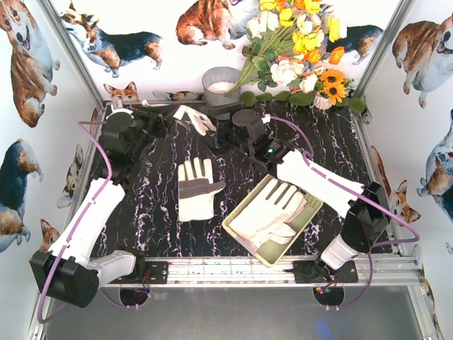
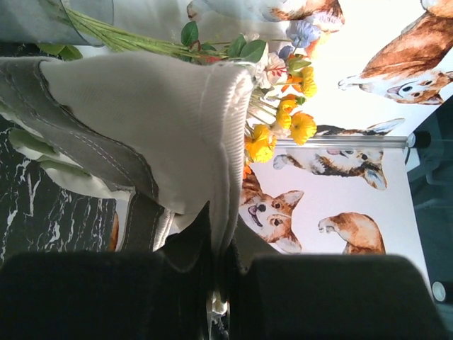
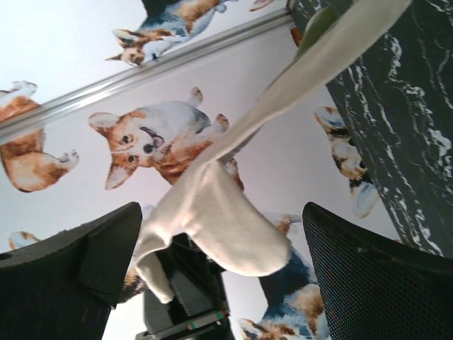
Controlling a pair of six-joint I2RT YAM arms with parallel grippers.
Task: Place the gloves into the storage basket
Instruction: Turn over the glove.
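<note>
Three gloves (image 1: pixel 195 188) (image 1: pixel 272 212) (image 1: pixel 200 120), one storage basket (image 1: pixel 312 206), one grey bucket (image 1: pixel 219 85), one bunch of flowers (image 1: pixel 297 42), two robot arms (image 1: pixel 92 219) (image 1: pixel 318 184).

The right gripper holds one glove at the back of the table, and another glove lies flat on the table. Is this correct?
No: the left gripper holds that glove, jaws shut on it in the left wrist view; the right gripper is open. The other glove does lie flat on the table.

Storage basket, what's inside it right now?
At least one cream-white glove lies inside the storage basket, fingers pointing away. The right arm covers its far corner, so that part is hidden.
</note>
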